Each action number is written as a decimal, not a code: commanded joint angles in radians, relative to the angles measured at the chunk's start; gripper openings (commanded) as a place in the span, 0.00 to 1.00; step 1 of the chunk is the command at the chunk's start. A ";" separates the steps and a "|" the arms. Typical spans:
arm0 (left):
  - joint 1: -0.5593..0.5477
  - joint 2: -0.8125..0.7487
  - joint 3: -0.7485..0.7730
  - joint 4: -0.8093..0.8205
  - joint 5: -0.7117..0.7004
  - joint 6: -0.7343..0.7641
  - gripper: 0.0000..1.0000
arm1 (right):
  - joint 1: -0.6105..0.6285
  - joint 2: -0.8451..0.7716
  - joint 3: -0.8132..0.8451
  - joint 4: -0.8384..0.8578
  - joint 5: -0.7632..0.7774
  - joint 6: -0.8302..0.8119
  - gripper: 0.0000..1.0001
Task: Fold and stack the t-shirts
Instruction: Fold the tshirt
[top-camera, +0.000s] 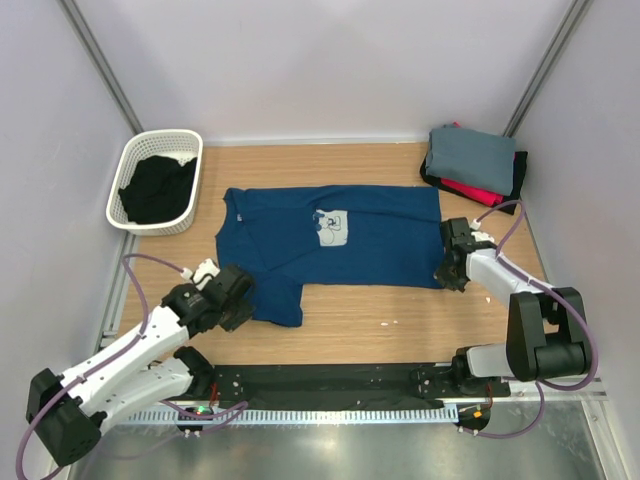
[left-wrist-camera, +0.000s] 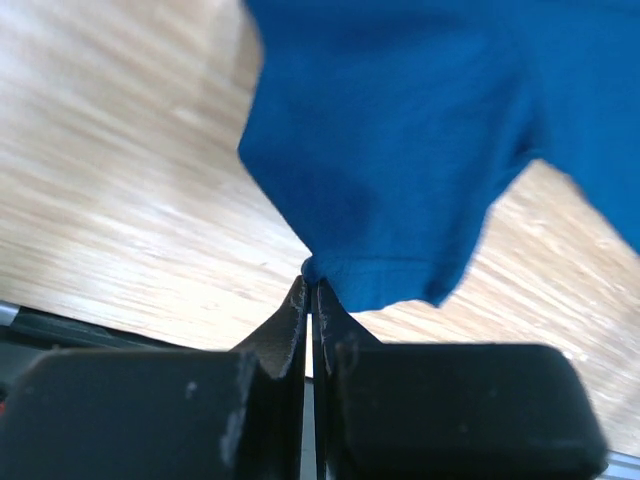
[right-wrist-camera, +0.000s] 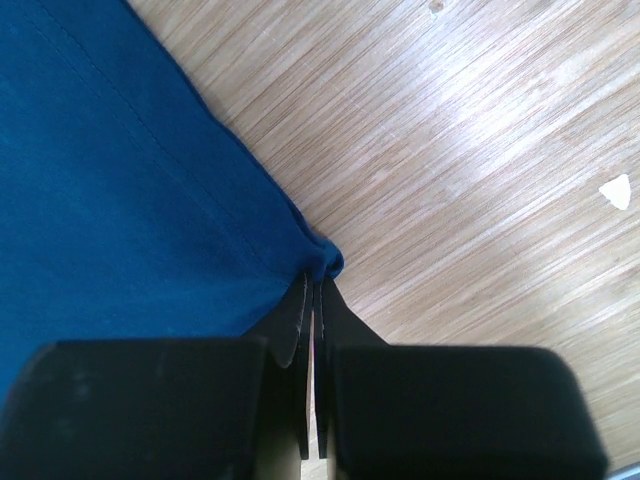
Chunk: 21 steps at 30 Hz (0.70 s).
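A navy blue t-shirt (top-camera: 330, 245) with a pale square chest print (top-camera: 332, 228) lies spread across the middle of the wooden table. My left gripper (top-camera: 243, 290) is shut on the sleeve corner (left-wrist-camera: 340, 270) at the shirt's near left. My right gripper (top-camera: 447, 272) is shut on the hem corner (right-wrist-camera: 325, 258) at the shirt's near right. In both wrist views a small bunch of blue cloth sits pinched at the fingertips. Folded t-shirts (top-camera: 472, 158), grey on top of red and black, are stacked at the far right corner.
A white basket (top-camera: 135, 165) holding dark cloth stands at the far left. Small pale scraps (top-camera: 387, 322) lie on the wood near the front. A black strip (top-camera: 330, 385) runs along the near edge by the arm bases. Grey walls close in both sides.
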 joint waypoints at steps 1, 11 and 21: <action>-0.002 0.028 0.110 -0.036 -0.103 0.101 0.00 | 0.000 -0.005 0.038 -0.034 0.002 0.006 0.01; 0.003 0.172 0.435 0.040 -0.253 0.450 0.00 | 0.000 -0.033 0.217 -0.163 -0.041 0.035 0.01; 0.108 0.266 0.553 0.298 -0.246 0.756 0.00 | 0.000 0.047 0.357 -0.222 -0.006 0.082 0.01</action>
